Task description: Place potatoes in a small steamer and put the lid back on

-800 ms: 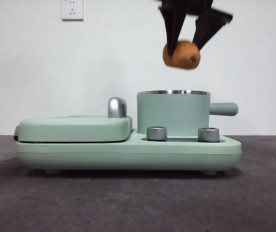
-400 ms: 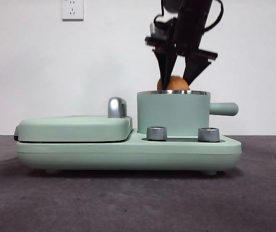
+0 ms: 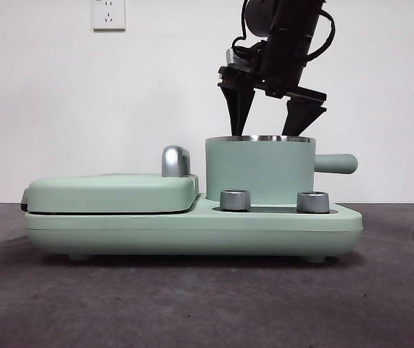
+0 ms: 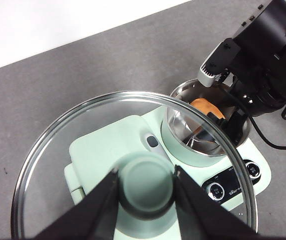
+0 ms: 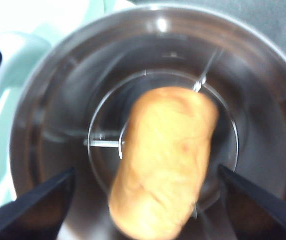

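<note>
Potato [image 5: 165, 162] lies inside the small steamer [image 3: 259, 170] at frame centre, right gripper [image 3: 272, 109] jaws spread above, while left gripper [image 4: 145, 192] pinches the lid [image 4: 57, 150], unreplaced.

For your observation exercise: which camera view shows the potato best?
The right wrist view: the potato fills it, lying inside the steamer. The left wrist view shows only an orange sliver; the front view hides it behind the steamer wall.

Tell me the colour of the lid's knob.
Mint green, the knob clamped in the left gripper; left wrist view shows it best.
</note>
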Available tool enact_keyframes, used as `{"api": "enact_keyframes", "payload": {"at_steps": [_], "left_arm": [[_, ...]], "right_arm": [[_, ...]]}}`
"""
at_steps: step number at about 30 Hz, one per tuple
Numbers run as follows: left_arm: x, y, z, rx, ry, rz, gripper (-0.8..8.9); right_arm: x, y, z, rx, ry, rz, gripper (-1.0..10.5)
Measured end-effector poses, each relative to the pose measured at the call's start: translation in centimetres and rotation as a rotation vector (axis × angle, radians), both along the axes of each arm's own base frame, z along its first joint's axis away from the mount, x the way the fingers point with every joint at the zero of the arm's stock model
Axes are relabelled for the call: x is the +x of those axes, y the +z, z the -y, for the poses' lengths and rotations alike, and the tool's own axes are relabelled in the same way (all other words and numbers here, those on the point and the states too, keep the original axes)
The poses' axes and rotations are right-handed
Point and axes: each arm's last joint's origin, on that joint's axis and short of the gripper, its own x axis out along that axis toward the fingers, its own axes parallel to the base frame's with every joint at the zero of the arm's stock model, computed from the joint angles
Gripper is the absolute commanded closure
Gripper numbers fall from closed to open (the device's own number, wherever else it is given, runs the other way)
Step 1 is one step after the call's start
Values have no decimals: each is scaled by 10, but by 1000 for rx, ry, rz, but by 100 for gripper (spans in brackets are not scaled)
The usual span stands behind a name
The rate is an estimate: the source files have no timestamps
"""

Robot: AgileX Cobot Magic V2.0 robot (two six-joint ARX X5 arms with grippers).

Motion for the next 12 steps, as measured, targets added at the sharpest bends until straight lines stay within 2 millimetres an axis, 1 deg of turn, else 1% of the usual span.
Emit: {"api": "enact_keyframes", "payload": {"at_steps": [2,4,7,9,12], "left_arm": [[2,-1,3,-5,-7,11,764],[4,-3,6,-9,-13,17,764],[10,-11,12,-2,-22,3,764],[13,-19,16,12,-30,-25,764],[16,-30,26,26,-52,-52,764]], "right_arm": [[-5,8,4,-13,-5,-20,483],[-13,23,10,-17,-11,-22,483],[-34,58,23,-9,-26,40,484],[-53,88,33,4,-41,120,484],[-83,123,48,7,-65,226,484]]}}
